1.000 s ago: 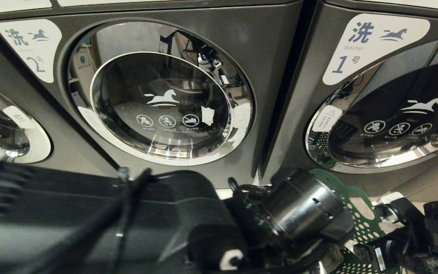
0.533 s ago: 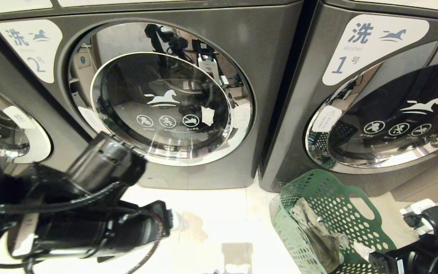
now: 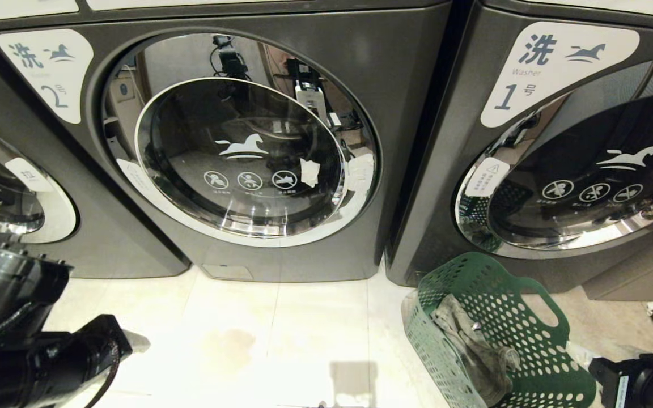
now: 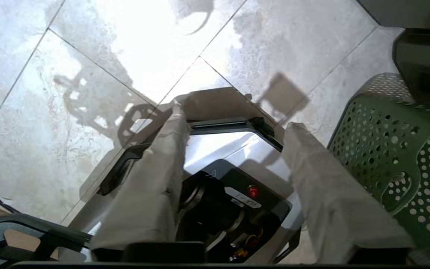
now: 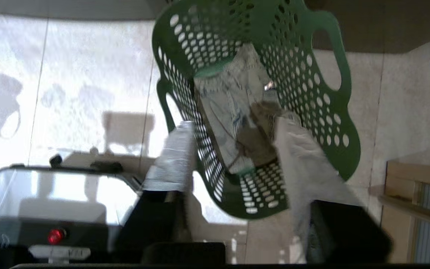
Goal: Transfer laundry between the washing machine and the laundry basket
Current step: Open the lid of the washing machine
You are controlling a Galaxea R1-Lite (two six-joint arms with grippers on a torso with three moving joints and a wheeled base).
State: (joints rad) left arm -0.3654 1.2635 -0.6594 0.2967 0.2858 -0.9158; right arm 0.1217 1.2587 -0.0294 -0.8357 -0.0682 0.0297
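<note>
Lying in the laundry basket (image 3: 536, 334) beside the shut washing machine (image 3: 241, 153), the laundry (image 3: 476, 354) awaits you. Left gripper (image 4: 233, 149) and right gripper (image 5: 233, 144) hang parted and empty, so either can reach the door.

In the head view the left arm (image 3: 32, 340) is cut off by the lower left corner, its gripper still in frame; the right arm (image 3: 641, 379) shows only as a dark stub at the lower right edge. The laundry basket (image 3: 530, 317) runs off the bottom edge, and its wall hides part of the laundry (image 3: 476, 351). The washing machine (image 3: 400, 73) loses its top to the upper edge. In the right wrist view the right gripper (image 5: 233, 129) is blurred, perhaps mid-motion.
</note>
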